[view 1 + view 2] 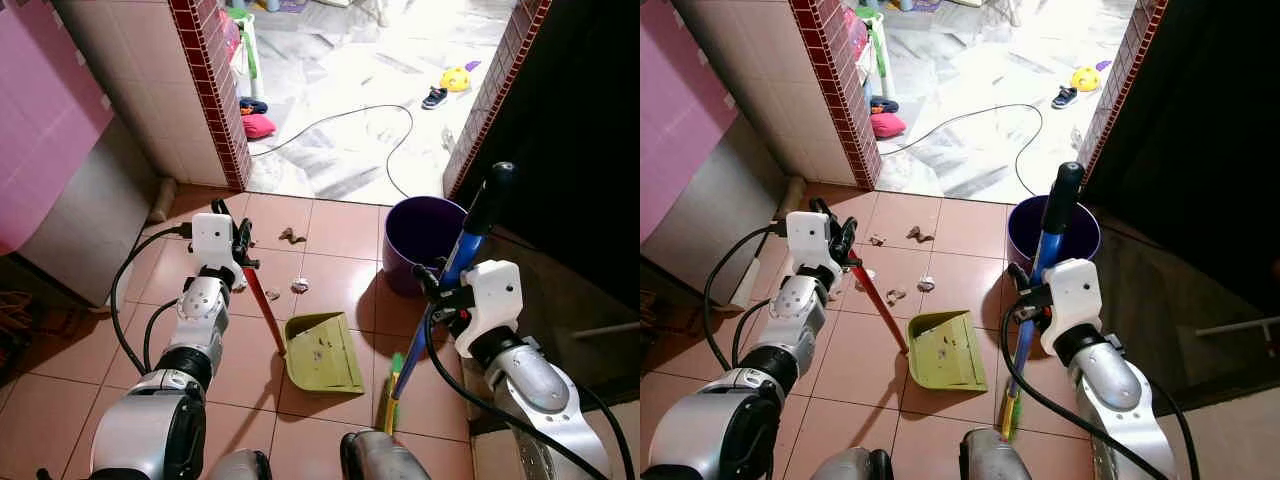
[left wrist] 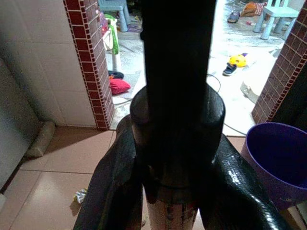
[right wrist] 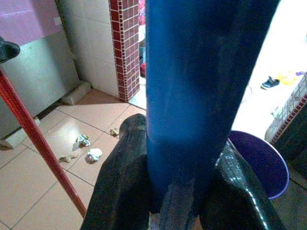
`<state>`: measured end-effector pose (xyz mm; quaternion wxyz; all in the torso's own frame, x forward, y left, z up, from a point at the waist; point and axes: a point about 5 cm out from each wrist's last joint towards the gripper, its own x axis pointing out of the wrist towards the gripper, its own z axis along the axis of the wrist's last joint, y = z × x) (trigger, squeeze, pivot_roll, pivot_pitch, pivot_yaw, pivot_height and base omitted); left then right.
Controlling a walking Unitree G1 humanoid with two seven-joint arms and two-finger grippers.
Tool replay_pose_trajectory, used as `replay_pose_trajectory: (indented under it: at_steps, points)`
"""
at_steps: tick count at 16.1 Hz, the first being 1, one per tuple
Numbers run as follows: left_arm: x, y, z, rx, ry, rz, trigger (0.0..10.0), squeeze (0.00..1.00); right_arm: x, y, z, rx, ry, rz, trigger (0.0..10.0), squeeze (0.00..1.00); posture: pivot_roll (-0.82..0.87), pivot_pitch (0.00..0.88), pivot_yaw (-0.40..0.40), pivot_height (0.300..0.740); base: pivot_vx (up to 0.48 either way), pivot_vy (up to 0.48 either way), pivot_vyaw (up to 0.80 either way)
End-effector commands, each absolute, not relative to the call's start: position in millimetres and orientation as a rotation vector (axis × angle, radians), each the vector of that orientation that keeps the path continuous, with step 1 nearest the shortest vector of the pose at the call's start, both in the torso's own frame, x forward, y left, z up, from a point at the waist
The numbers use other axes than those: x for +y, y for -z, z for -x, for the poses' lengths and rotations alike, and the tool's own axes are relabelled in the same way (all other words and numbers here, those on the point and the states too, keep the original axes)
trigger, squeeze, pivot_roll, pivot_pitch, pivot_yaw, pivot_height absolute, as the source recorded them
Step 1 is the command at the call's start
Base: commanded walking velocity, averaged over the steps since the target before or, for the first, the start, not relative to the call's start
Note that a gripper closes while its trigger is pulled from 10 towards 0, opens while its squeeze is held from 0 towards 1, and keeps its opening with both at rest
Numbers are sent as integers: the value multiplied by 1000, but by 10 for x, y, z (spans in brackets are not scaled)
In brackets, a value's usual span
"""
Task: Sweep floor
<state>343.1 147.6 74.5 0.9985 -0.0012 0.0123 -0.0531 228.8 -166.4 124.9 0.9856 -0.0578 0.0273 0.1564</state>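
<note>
At frame centre the left tool (image 1: 240,243) clenches the red dustpan handle (image 1: 265,312), green dustpan (image 1: 322,353) on the floor (image 1: 330,270), while the right tool (image 1: 437,290) grips the blue broom (image 1: 450,270) beside the purple bucket (image 1: 420,235).

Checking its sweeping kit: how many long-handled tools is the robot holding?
2. The red-handled dustpan in the left pincer, its pan on the tiles; the blue-handled broom in the right pincer, beside the purple bucket. Others could lie out of frame.

Counted: 1 dustpan (image 1: 321,352), 1 broom (image 1: 440,290), 1 purple bucket (image 1: 418,240). Approx. 4 litter scraps (image 1: 896,295) on tiles. 2 grippers: left (image 1: 243,243), right (image 1: 432,290).
</note>
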Motion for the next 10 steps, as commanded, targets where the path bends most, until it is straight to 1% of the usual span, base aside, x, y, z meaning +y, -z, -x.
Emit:
replay_pose_trajectory:
  at_steps: [1,3,5,7,10]
  points:
    - [1509,-789,-3457,11,117,-24,0,0,-1650,-1301,-2311,19,-320,121,10000,0,-330,87,37,740,0,0,0]
    - [1493,-795,-3459,6,127,-20,0,0,-1635,-1299,-2350,9,-322,120,10000,0,-323,71,40,740,0,0,0]
    - [1495,-805,-3455,-8,114,-8,0,0,-1590,-1306,-2438,-12,-328,111,10000,0,-299,35,47,740,0,0,0]
    - [1504,-769,-3411,-15,102,-14,0,0,-1503,-1321,-2542,-41,-338,90,10000,0,-273,6,54,740,0,0,0]
    - [1529,-684,-3324,-9,86,-31,0,0,-1388,-1305,-2663,-68,-349,69,10000,0,-226,0,57,740,0,0,0]
